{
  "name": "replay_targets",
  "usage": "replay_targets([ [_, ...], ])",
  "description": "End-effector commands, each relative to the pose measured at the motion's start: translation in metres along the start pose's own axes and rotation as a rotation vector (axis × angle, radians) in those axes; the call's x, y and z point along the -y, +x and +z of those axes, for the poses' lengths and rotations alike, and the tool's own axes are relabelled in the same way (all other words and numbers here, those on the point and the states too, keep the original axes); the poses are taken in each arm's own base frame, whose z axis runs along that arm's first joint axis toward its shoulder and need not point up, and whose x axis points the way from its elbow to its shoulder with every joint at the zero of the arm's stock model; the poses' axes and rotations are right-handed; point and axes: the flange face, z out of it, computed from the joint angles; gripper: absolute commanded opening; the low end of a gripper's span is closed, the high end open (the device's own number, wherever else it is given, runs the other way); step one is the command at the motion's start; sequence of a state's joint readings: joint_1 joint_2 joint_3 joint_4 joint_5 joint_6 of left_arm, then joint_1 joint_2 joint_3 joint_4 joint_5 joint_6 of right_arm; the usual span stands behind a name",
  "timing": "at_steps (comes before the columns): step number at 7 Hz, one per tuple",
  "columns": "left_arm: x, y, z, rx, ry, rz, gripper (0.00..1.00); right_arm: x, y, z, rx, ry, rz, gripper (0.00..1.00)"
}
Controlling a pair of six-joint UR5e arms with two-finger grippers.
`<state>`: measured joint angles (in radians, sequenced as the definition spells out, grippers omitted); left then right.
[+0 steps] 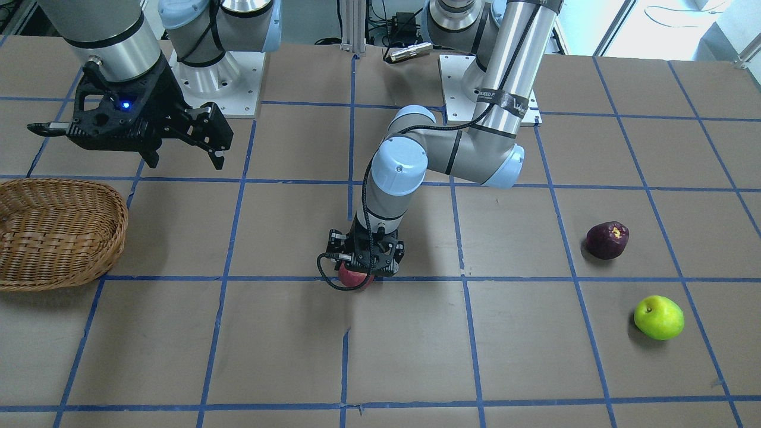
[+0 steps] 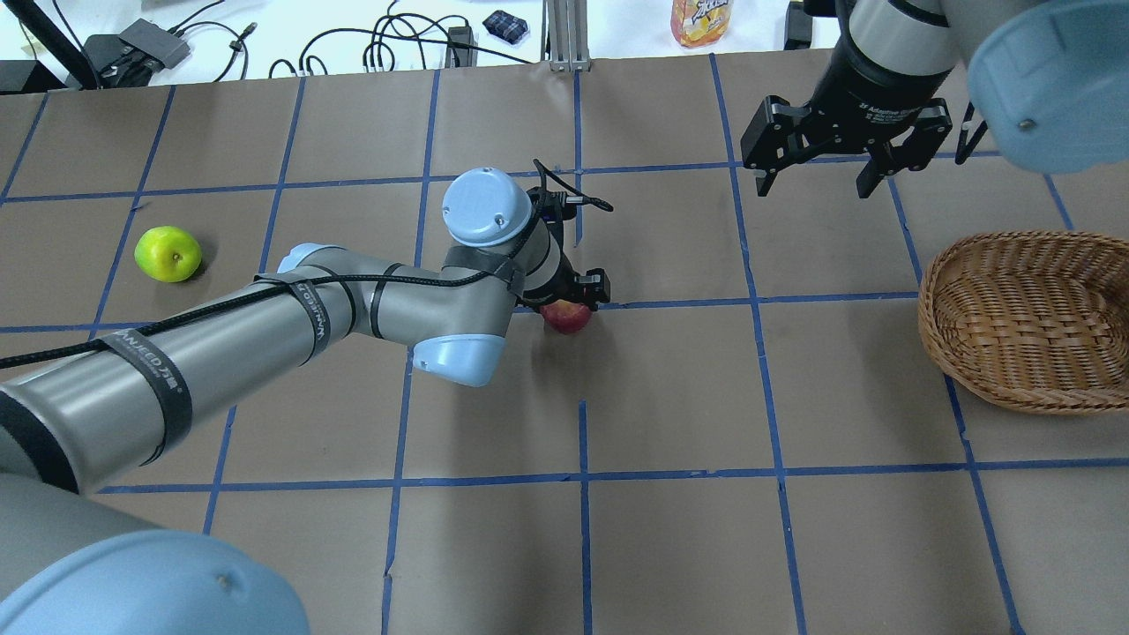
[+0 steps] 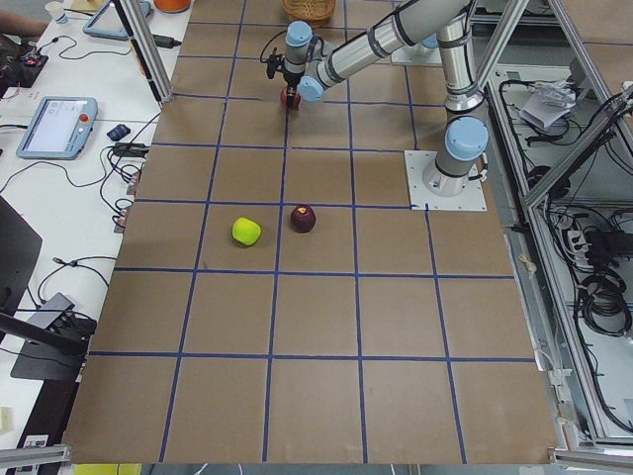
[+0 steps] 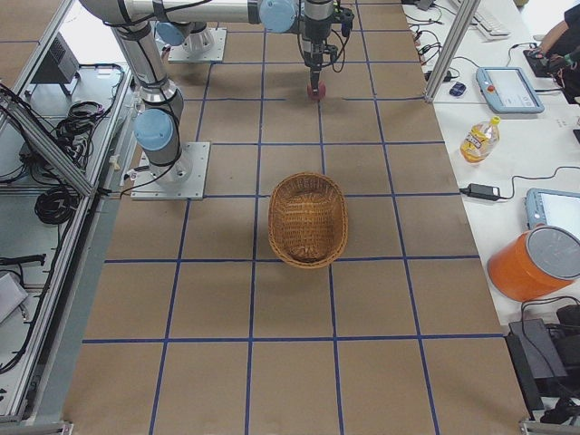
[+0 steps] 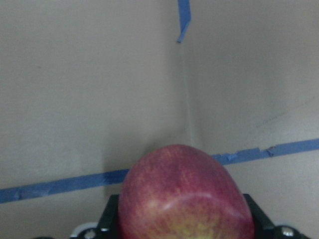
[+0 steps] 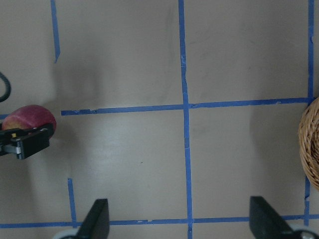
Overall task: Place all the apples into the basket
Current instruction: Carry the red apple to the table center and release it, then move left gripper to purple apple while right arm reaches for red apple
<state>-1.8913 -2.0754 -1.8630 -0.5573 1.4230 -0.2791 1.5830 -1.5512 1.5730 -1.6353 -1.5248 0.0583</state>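
Observation:
My left gripper (image 1: pixel 359 272) is down at the table's middle, opening around the red apple (image 2: pixel 567 316). The apple fills the space between the fingers in the left wrist view (image 5: pixel 185 199). The maroon apple (image 1: pixel 606 239) and the yellow-green apple (image 1: pixel 658 317) lie on the table on my left side, apart from both grippers. In the overhead view the green apple (image 2: pixel 168 254) shows and the maroon one is hidden behind the left arm. The wicker basket (image 2: pixel 1023 317) stands on my right with nothing in it. My right gripper (image 2: pixel 816 181) hangs open and empty above the table, beyond the basket.
The table is brown board with a blue tape grid. A drink bottle (image 2: pixel 701 19), cables and tablets lie off its far edge. The left forearm (image 2: pixel 265 326) stretches low across the table's left half. The arm bases (image 1: pixel 208 77) stand at my side.

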Motion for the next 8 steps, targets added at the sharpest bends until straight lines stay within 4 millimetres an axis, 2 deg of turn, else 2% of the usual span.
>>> replay_targets([
  [1,0.018,0.000,-0.030,-0.027,0.067,-0.022,1.00,0.000,0.000,-0.001,0.000,0.003,0.000,1.00],
  [2,0.036,-0.021,-0.062,-0.021,0.038,-0.046,1.00,0.001,0.000,-0.002,0.000,0.005,0.000,1.00],
  [3,0.059,-0.086,-0.104,0.002,-0.013,0.047,1.00,0.000,0.000,-0.002,0.000,0.003,0.000,1.00],
  [4,0.064,-0.154,-0.152,0.027,-0.043,0.069,1.00,0.000,0.000,-0.002,0.002,0.005,0.000,1.00],
  [5,0.055,-0.225,-0.182,0.070,-0.092,0.103,1.00,0.000,0.000,-0.002,0.000,0.003,0.000,1.00],
  [6,0.037,-0.306,-0.203,0.136,-0.156,0.142,1.00,0.001,0.000,-0.001,0.000,0.003,0.000,1.00],
  [7,0.014,-0.391,-0.215,0.163,-0.191,0.164,1.00,-0.001,0.000,0.000,0.000,-0.001,0.000,1.00],
  [8,-0.005,-0.465,-0.207,0.143,-0.207,0.093,1.00,-0.001,0.000,0.000,0.000,-0.001,0.000,1.00],
])
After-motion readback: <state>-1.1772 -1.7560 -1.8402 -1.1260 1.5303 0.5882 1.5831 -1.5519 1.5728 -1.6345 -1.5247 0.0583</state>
